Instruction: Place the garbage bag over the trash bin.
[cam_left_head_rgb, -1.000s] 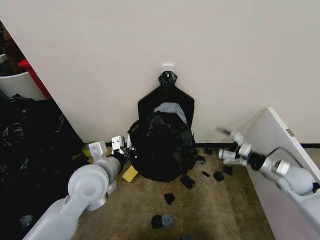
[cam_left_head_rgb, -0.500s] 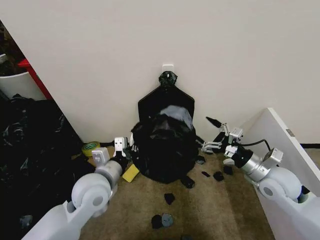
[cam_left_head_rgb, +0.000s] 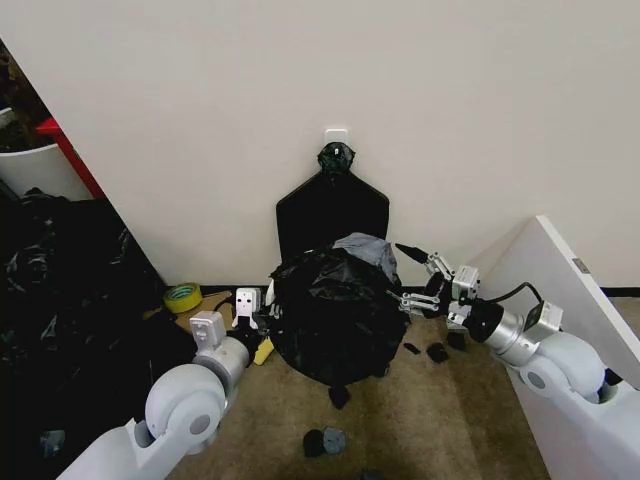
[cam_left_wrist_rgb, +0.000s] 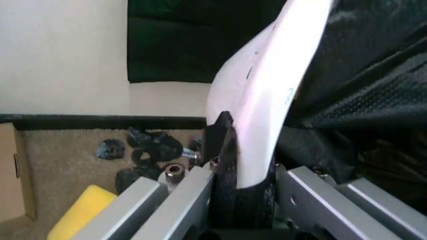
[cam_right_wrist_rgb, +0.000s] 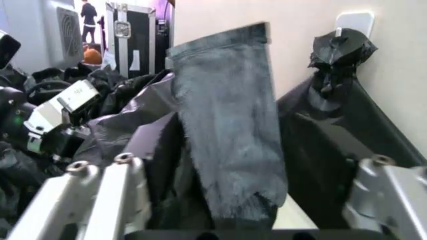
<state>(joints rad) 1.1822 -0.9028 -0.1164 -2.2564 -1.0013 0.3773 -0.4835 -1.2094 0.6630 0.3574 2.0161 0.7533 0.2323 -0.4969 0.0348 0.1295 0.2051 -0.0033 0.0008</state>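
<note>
Both your grippers are at the bag, stretching it over the bin.

Your left gripper (cam_left_head_rgb: 255, 308) pinches the garbage bag (cam_left_head_rgb: 330, 310) against the trash bin (cam_left_wrist_rgb: 267, 95) rim; your right gripper (cam_left_head_rgb: 418, 283) stands spread at the bag's far side, a loose flap between its fingers, so the mouth stays wide against the wall (cam_left_head_rgb: 300, 90).

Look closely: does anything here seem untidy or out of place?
Yes. Torn black plastic scraps litter the carpet in front of the garbage bag, and a yellow tape roll lies on the floor by the wall.
</note>
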